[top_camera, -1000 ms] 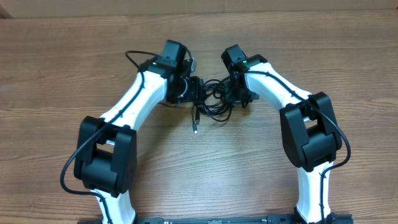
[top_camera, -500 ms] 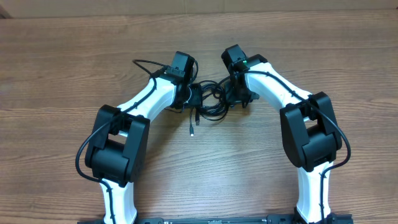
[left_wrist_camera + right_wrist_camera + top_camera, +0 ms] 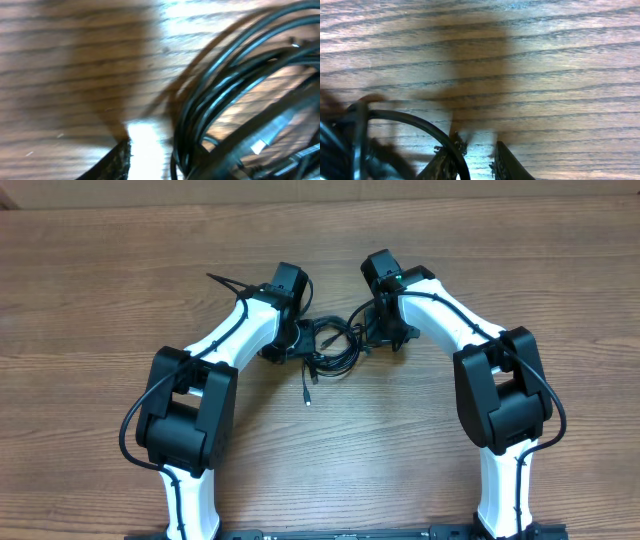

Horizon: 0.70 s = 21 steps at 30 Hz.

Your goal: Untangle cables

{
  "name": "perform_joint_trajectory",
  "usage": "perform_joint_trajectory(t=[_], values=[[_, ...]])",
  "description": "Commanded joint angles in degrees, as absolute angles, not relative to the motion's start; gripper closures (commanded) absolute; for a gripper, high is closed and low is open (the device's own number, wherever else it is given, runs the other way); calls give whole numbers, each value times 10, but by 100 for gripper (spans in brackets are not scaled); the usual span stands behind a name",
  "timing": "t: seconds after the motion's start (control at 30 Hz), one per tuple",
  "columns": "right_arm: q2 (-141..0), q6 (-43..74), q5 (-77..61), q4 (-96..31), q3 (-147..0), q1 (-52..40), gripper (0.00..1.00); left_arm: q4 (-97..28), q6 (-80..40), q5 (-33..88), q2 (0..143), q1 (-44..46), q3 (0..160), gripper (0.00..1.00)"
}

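Bunching at upper centre of the tabletop (image 3: 120, 260), the cables (image 3: 335, 346) lie between both arms, a plug (image 3: 308, 398) trailing below. Left wrist: loops at right; of the left fingers (image 3: 119, 161) only one shows, so I cannot tell their state. Right wrist: right fingers (image 3: 507, 162) narrowly parted beside one cord (image 3: 427, 126), grip uncertain; best draw outward slowly.

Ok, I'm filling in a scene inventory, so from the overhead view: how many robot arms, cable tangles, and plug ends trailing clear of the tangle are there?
Robot arms: 2, the left arm and the right arm
Cable tangle: 1
Loose plug end: 1
Total: 4
The cords inside the tangle are too snarled to count one by one.
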<state>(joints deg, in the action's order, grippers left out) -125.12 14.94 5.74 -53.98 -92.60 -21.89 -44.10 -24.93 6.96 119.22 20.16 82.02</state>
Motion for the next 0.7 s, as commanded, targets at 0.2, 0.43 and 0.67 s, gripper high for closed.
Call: perform_joint_trajectory(t=[0.2,0.43,0.67], values=[[-1255,150,93,-541,-922,-211,77,-500,-213,-79,1302,183,796,56],[-1255,180,260,-554,-923,-176,77,-533,-214,-83,1357,142,796,55],[-1255,183,281,-557,-923,-111,76,-536,-214,-83,1364,110,795,55]])
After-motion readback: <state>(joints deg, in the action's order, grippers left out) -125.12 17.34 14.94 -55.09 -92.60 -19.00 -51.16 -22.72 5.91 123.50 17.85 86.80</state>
